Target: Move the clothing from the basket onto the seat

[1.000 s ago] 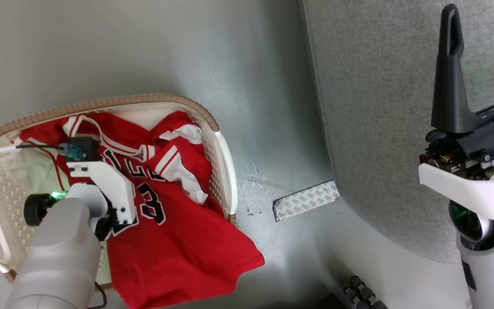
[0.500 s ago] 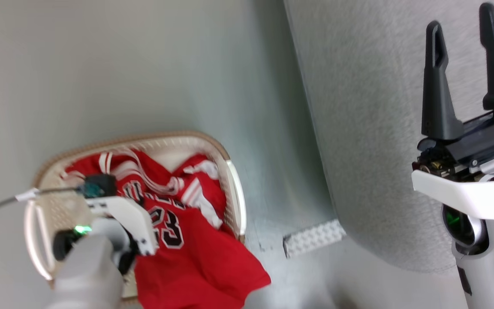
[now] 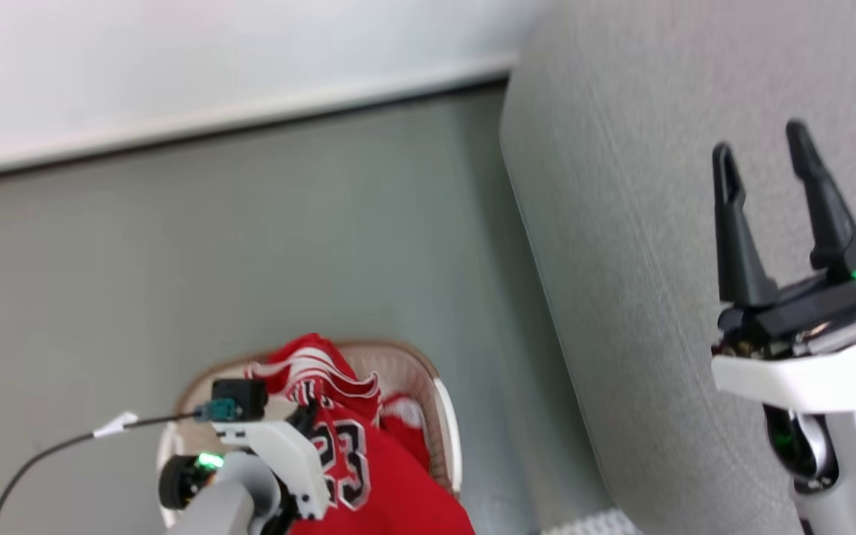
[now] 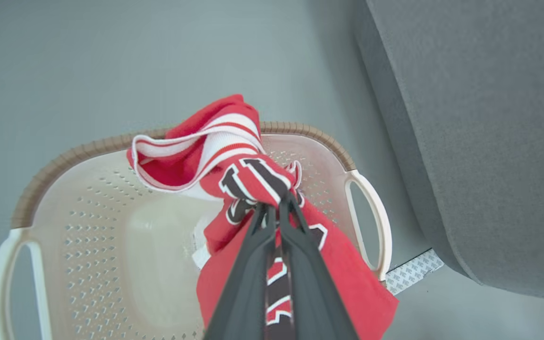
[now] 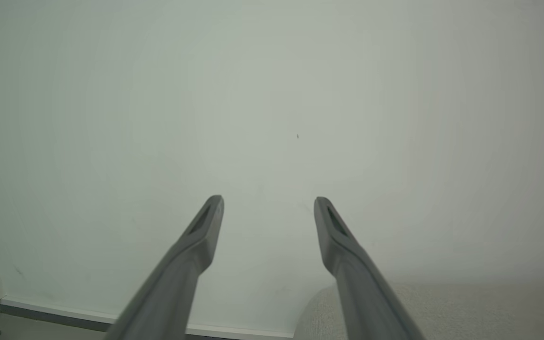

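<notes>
The clothing (image 4: 234, 165), a red jersey with white stripe trim and a black 23 (image 3: 342, 461), hangs bunched above the cream basket (image 4: 92, 226). My left gripper (image 4: 276, 202) is shut on the jersey's chest fabric and holds it up over the basket (image 3: 428, 416); its hem still trails over the right rim. In the head view my left gripper (image 3: 307, 417) sits at the bottom left. My right gripper (image 3: 762, 145) stands open with nothing in it, over the grey seat (image 3: 621, 260). Its fingers (image 5: 206, 226) point at the wall above the seat's corner (image 5: 442, 307).
Grey floor (image 3: 287, 245) lies between basket and seat, with a white wall and skirting (image 3: 250, 111) beyond. A patterned white tape strip (image 4: 413, 271) lies on the floor at the seat's near corner. A thin cable (image 3: 49, 446) runs from my left wrist.
The head camera has tilted up, so the basket has slid down the picture. My left gripper has lifted the jersey, which now hangs bunched above the basket instead of lying spread in it.
</notes>
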